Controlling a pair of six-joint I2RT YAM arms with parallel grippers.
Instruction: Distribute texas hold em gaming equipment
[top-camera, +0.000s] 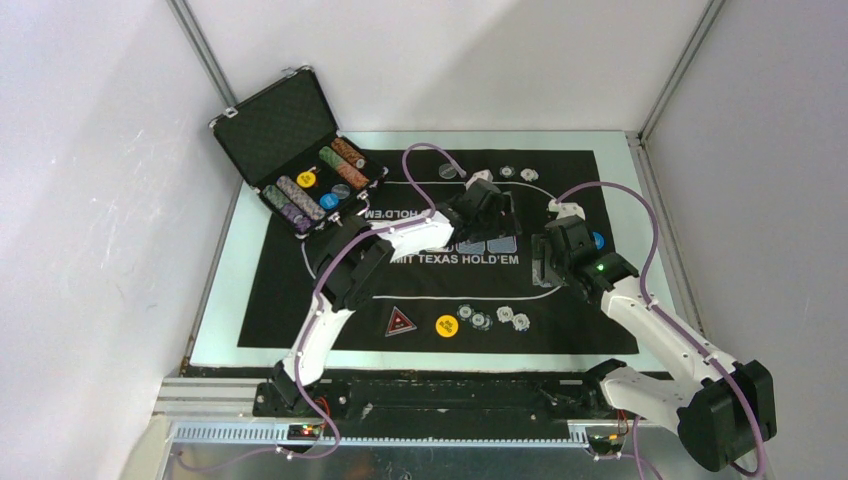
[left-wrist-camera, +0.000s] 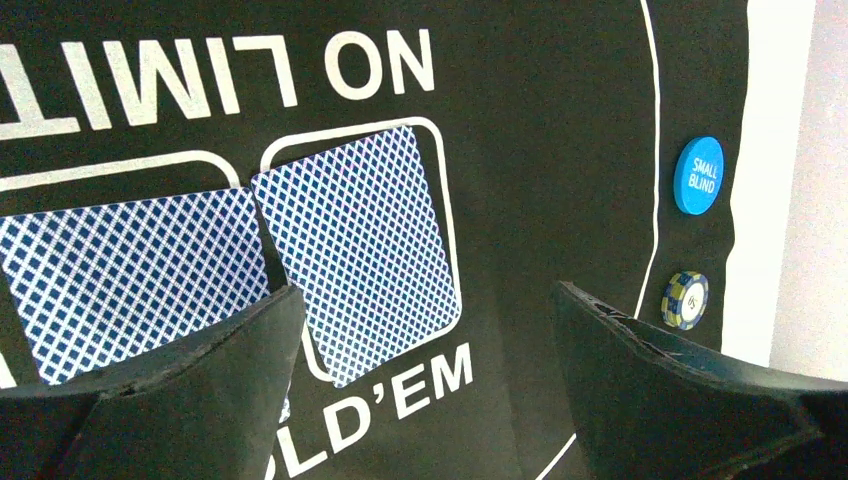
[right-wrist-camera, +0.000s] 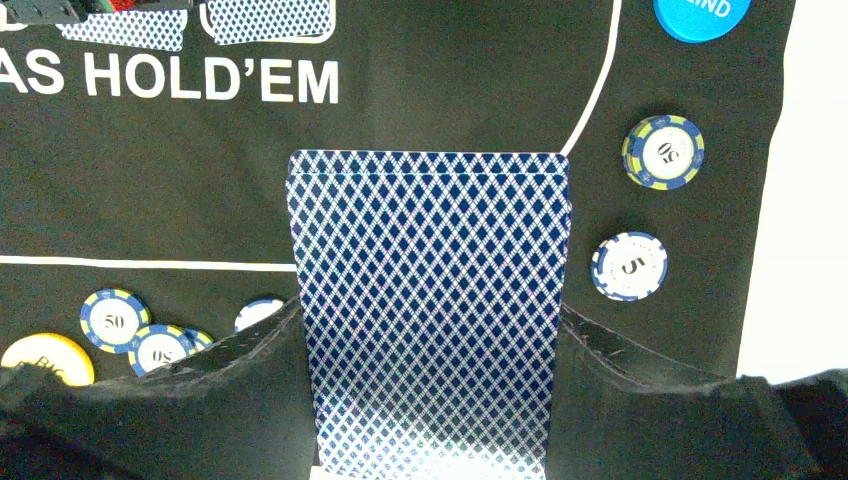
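My right gripper (right-wrist-camera: 430, 335) is shut on a stack of blue-backed playing cards (right-wrist-camera: 430, 270), held flat above the mat's right side. My left gripper (left-wrist-camera: 430, 335) hangs open and empty over the mat's middle, partly over two face-down cards (left-wrist-camera: 365, 250) lying in white outlined boxes. A blue Small Blind disc (left-wrist-camera: 698, 175) and two chips (right-wrist-camera: 663, 151) lie by the mat's right edge. Near the front edge lie a yellow disc (top-camera: 447, 325), a red-black triangle marker (top-camera: 400, 321) and several chips (top-camera: 492, 318).
The black mat (top-camera: 300, 290) with white lettering covers most of the table. An open black case (top-camera: 290, 125) with rows of chips stands at the back left corner. Two more chips (top-camera: 519, 174) lie at the mat's far edge. White walls close in on both sides.
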